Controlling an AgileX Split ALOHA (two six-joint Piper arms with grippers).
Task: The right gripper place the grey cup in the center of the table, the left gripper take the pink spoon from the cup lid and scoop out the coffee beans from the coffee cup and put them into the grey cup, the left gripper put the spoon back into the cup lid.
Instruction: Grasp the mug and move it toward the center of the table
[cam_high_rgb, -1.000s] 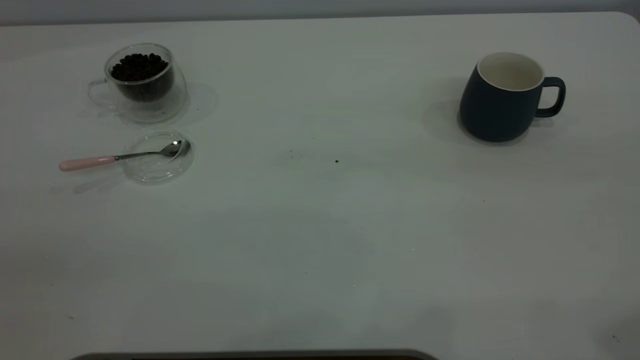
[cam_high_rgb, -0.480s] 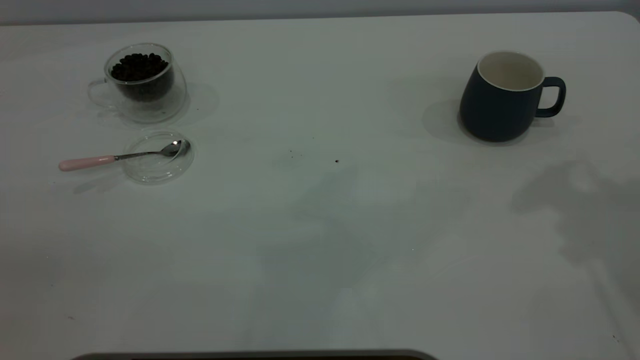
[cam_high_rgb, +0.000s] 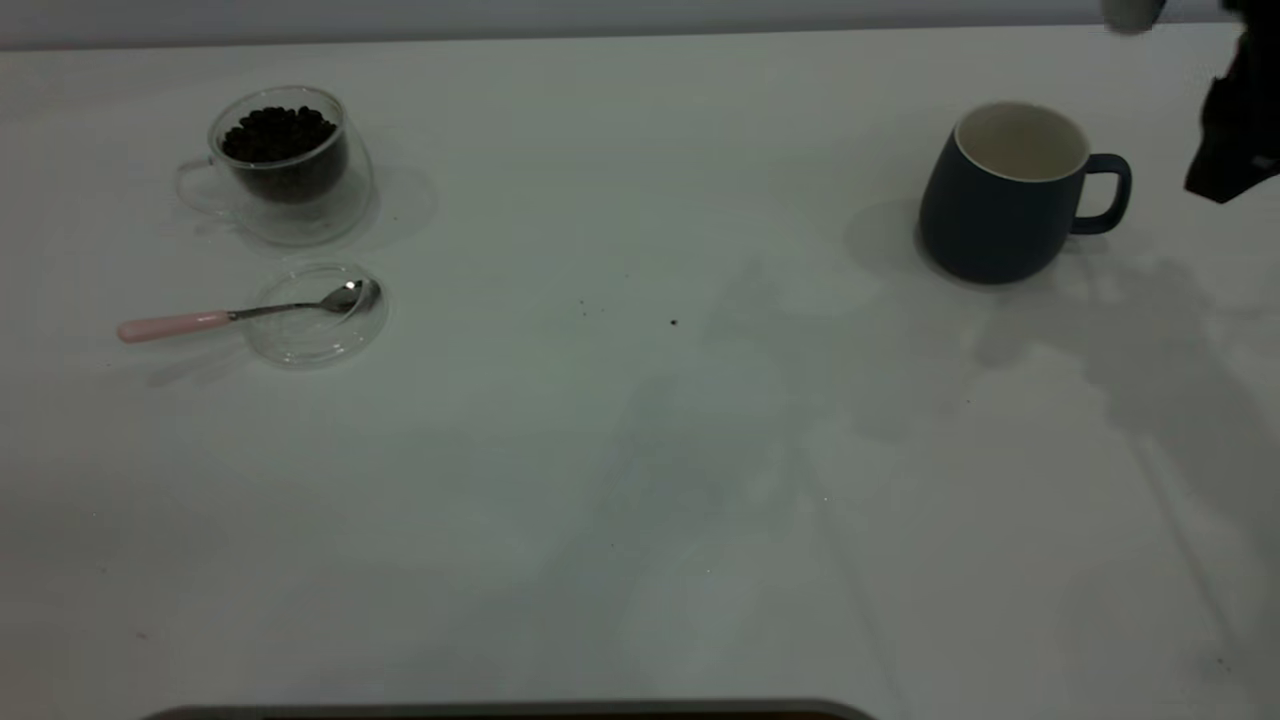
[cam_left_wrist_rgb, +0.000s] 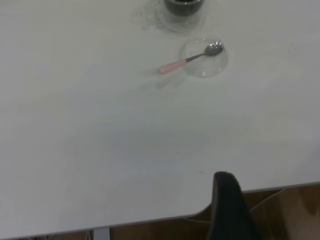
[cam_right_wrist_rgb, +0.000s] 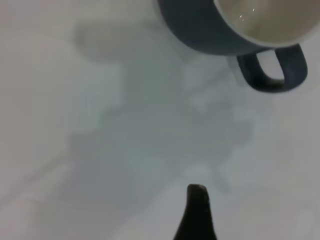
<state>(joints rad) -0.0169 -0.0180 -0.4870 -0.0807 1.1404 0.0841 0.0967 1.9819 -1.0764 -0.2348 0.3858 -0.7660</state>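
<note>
We see the grey cup (cam_high_rgb: 1005, 195) upright and empty near the table's (cam_high_rgb: 640, 480) far right corner, the right gripper (cam_high_rgb: 1235, 130) just beside its handle, whether clenched we cannot tell, while coffee beans (cam_high_rgb: 278, 133) fill the coffee cup (cam_high_rgb: 285, 165) far left.

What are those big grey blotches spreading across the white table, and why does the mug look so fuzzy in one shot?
Exterior view: the blotches on the table are soft shadows, darkest near the grey cup, below the dark arm at the top right corner. Right wrist view: the cup sits close to the lens and looks soft; the same shadows mottle the tabletop.
</note>
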